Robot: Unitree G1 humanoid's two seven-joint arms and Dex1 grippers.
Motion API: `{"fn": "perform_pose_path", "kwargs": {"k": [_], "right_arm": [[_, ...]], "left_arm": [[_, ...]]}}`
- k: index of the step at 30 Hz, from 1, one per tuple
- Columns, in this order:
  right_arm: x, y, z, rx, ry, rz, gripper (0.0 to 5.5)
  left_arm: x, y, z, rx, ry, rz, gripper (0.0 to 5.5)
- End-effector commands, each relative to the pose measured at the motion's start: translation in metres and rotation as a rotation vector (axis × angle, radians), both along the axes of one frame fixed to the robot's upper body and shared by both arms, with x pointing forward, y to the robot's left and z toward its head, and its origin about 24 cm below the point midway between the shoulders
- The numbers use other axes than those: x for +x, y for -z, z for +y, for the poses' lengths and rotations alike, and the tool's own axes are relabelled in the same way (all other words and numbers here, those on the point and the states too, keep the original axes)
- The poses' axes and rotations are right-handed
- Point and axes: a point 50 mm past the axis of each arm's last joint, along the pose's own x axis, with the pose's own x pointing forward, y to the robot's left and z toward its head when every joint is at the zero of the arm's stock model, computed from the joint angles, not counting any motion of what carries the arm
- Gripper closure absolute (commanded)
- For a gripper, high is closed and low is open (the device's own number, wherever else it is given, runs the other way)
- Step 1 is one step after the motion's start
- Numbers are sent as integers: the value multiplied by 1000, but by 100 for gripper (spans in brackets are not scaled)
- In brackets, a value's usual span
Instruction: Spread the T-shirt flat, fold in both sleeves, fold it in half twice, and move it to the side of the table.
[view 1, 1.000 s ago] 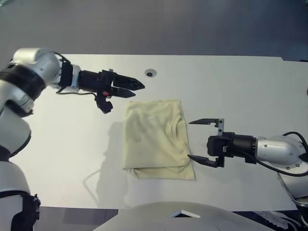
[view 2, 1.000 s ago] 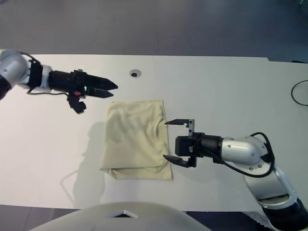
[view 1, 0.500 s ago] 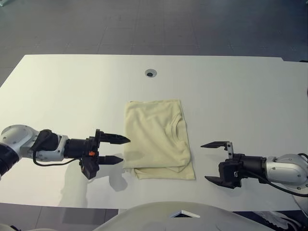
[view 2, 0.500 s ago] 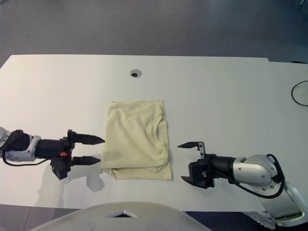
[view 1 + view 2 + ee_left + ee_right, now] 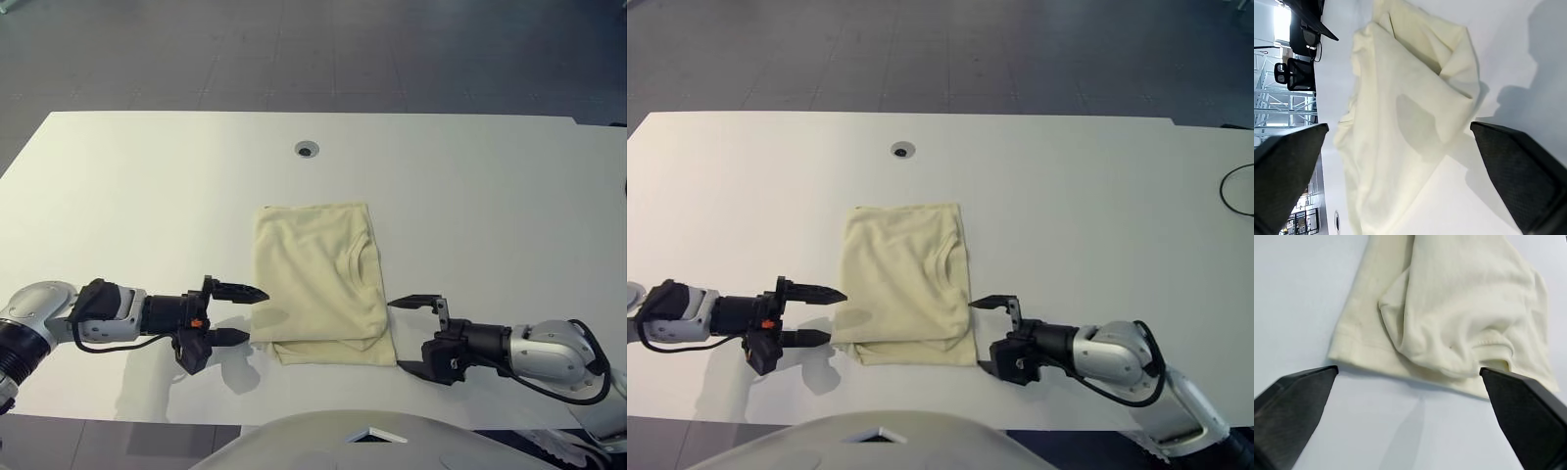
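Silver arms (image 5: 41,305), black left gripper (image 5: 257,313), right gripper (image 5: 395,335)

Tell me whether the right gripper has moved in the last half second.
Yes. The right gripper has slid leftward across the white table to the near right corner of the folded pale yellow T-shirt, which stayed put; its jaws are open.

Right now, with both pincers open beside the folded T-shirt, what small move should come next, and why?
Probably ease both inward and close on the near corners: the left pincer and right pincer sit open, holding nothing, flanking the near edge of the T-shirt.
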Motion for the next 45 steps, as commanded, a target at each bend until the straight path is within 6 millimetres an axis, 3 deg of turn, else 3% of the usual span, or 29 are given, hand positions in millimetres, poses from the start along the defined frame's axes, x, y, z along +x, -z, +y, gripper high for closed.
{"fn": "perform_pose_path", "kwargs": {"k": [1, 19, 23, 45], "right_arm": [[-4, 11, 2, -40, -12, 42, 11], [6, 14, 11, -84, -40, -62, 11], [7, 17, 12, -96, -51, -61, 80], [11, 27, 12, -114, -71, 0, 449]], "left_arm": [[0, 3, -3, -7, -6, 7, 10], [6, 8, -12, -19, -2, 11, 10], [3, 11, -14, -6, 27, 50, 10], [-4, 27, -19, 82, 96, 144, 387]]}}
